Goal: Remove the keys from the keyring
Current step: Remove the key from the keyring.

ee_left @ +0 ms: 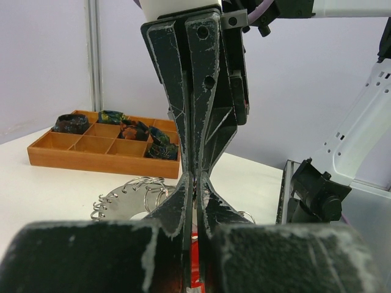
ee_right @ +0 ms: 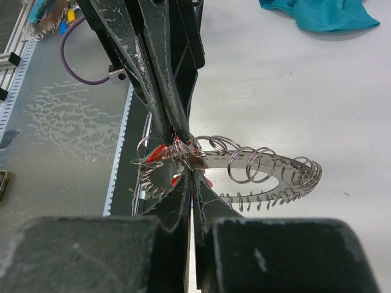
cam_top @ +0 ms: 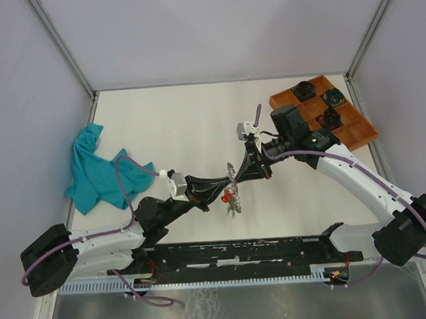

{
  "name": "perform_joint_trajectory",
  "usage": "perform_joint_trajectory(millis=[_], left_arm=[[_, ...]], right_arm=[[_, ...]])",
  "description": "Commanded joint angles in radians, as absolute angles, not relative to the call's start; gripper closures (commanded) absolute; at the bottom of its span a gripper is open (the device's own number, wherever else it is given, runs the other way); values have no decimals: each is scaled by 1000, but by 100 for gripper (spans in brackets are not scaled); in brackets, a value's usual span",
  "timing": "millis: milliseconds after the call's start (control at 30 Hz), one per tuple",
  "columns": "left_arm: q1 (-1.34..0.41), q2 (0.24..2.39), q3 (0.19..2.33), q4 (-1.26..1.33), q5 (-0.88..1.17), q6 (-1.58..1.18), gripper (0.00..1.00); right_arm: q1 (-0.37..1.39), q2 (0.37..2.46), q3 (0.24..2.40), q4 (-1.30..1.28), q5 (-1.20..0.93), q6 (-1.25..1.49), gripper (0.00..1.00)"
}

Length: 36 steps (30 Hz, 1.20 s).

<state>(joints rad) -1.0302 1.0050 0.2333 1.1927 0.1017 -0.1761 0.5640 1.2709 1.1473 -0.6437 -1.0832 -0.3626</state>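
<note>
White tabletop is seen beneath both arms, with a teal cloth [cam_top: 98, 170] at the left and a wooden tray [cam_top: 359, 129] at the far right. Mid-table, the keyring [cam_top: 230, 174] is held upright by the left gripper [cam_top: 224, 185], pinched shut on its edge. Keys [cam_top: 232, 206] with a red tag [cam_top: 225, 198] are hung below. The right gripper [cam_top: 240, 176] is closed tight at the same spot; what is pinched there cannot be told.

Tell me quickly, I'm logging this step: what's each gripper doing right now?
Left gripper: closed, pinching the keyring where the red-tagged keys hang.
Right gripper: closed tight at the same spot; what is pinched there cannot be told.
</note>
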Motion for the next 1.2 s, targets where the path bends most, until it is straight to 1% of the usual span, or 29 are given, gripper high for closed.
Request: perform_joint_trajectory(millis=[0, 100, 133, 200, 367, 700, 900, 933, 1167], left_arm=[[-1034, 985, 273, 1342, 74, -202, 97], [-1033, 986, 270, 1342, 77, -205, 97], [-1033, 987, 269, 1342, 77, -207, 97], [-1032, 985, 268, 1343, 80, -211, 97], [-1032, 994, 271, 1348, 89, -222, 97], [-1034, 1014, 280, 1359, 130, -244, 97], [-1033, 1010, 282, 1350, 149, -251, 97], [-1032, 1011, 284, 1348, 153, -253, 97], [-1033, 1027, 291, 1349, 165, -258, 97]], right_arm=[[573, 1277, 1152, -613, -1108, -339, 86], [571, 1263, 1153, -603, -1138, -328, 72], [571, 1257, 1153, -594, -1146, -321, 69], [569, 1243, 1145, -569, -1168, -301, 68], [569, 1222, 1125, -515, -1194, -270, 70], [568, 1214, 1116, -503, -1184, -282, 73], [566, 1211, 1121, -519, -1203, -303, 87], [566, 1210, 1120, -521, -1204, -305, 87], [566, 1212, 1119, -523, -1220, -311, 87]])
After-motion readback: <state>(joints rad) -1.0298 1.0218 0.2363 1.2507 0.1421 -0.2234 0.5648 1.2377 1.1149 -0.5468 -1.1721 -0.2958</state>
